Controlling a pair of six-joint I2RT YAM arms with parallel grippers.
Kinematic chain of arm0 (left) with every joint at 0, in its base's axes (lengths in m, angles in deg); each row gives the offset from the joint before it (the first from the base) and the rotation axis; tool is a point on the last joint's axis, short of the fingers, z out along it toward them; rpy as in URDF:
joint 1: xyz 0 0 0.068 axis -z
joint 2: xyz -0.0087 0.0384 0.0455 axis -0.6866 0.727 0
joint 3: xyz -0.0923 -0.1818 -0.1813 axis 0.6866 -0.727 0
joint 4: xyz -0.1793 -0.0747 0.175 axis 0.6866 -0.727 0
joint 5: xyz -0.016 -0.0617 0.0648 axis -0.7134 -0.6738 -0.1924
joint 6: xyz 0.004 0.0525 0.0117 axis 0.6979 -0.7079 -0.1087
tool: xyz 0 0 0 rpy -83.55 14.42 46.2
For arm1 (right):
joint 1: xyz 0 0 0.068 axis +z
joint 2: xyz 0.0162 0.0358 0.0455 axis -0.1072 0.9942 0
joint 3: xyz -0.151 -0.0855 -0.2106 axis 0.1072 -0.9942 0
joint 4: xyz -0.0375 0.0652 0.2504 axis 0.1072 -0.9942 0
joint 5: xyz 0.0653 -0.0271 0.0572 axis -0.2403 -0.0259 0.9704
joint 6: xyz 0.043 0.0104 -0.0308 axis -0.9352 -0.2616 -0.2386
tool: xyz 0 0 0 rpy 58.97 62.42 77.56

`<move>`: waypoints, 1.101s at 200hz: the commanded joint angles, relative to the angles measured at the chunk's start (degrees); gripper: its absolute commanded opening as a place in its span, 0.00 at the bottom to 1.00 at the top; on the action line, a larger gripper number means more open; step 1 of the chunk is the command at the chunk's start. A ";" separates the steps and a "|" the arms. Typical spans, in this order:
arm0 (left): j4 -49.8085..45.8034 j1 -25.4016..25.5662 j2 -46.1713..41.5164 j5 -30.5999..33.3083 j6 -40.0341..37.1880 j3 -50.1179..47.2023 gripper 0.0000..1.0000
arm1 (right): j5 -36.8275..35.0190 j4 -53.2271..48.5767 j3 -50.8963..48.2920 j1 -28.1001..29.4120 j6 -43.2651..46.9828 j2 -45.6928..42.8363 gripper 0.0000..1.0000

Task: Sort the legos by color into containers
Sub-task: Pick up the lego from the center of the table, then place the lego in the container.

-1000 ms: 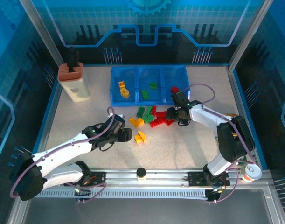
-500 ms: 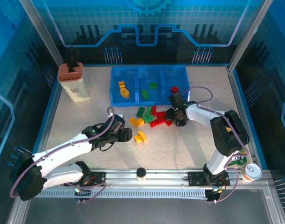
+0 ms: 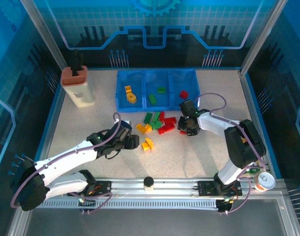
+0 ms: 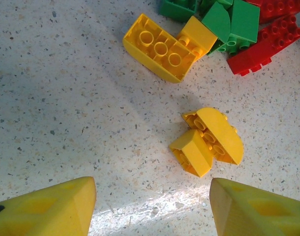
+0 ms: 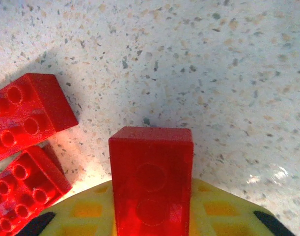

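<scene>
The right gripper (image 3: 185, 129) is clamped on a red brick (image 5: 150, 182) over the table (image 3: 91, 123), just right of the loose pile (image 3: 157, 122). The left gripper (image 4: 152, 206) hangs, fingers apart, just left of two yellow bricks (image 4: 207, 140). The blue bin (image 3: 150, 107) sits beyond the pile.

Cream holder (image 3: 78, 92) (rust-red top) far-left on speckled table (image 3: 189, 152); small round can (image 3: 263, 182) at near-right corner.

We see smooth, glossy plastic in the legos (image 4: 162, 46) and the red lego (image 5: 150, 182); the desk (image 4: 66, 98) looks matt, speckled stone; the bin (image 3: 137, 81) smooth plastic.
</scene>
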 commanded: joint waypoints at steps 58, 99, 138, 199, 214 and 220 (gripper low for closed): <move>0.95 0.41 1.17 -0.89 -1.25 1.33 0.64 | -6.44 -10.86 17.57 -5.52 10.65 -3.32 0.23; 0.38 1.28 -0.13 -1.42 -0.16 0.27 0.64 | -4.45 -14.40 32.56 -9.99 15.22 8.39 0.24; -1.92 2.67 -2.50 0.26 1.25 -0.88 0.64 | -2.72 -18.29 44.80 -12.46 17.62 18.98 0.25; -2.52 2.61 -8.14 1.67 3.08 -1.80 0.68 | -0.02 -16.58 46.89 -11.00 19.13 17.53 0.69; -2.66 2.68 -6.04 1.30 2.91 -0.92 0.68 | -0.81 -14.88 43.62 -10.08 19.17 13.88 0.70; -2.66 2.70 -4.82 1.07 2.83 -0.51 0.68 | -0.98 -14.67 42.45 -9.78 19.11 12.56 0.70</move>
